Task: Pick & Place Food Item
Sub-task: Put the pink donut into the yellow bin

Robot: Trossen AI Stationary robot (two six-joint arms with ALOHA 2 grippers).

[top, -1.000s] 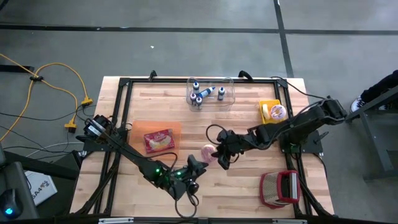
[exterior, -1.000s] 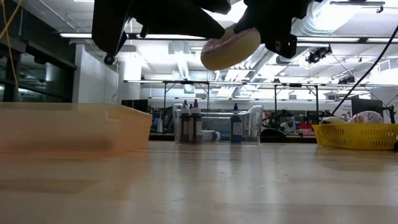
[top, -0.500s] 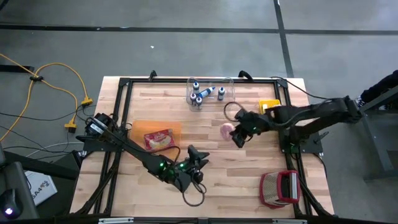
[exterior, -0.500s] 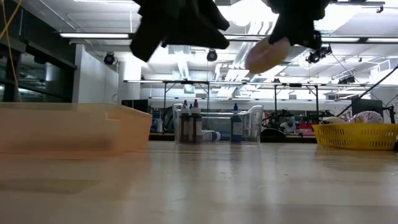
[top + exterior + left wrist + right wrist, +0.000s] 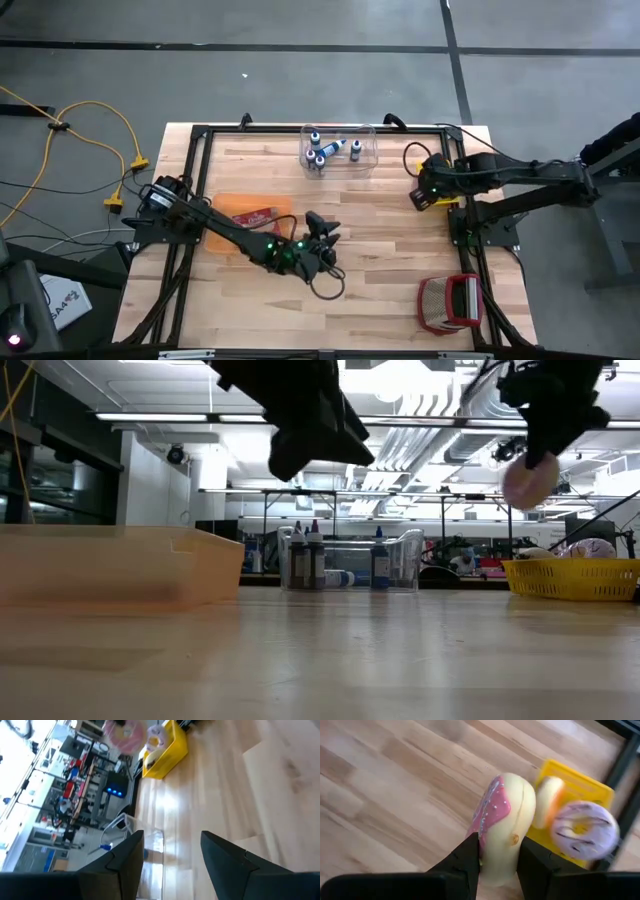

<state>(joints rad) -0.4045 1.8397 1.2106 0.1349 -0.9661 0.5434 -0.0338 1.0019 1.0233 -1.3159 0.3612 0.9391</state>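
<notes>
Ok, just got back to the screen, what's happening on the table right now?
The right gripper has its jaws shut on a pink-frosted donut and holds it in the air next to the yellow basket, which already has a purple-frosted donut and another pastry in it. The donut has not been set down yet. The left gripper hangs over the middle of the table with open jaws, holding nothing.

Pink-iced donut (image 5: 502, 825) w/ sprinkles, purple-striped donut (image 5: 583, 830), yellow basket (image 5: 570, 782), orange tray (image 5: 232, 205).
</notes>
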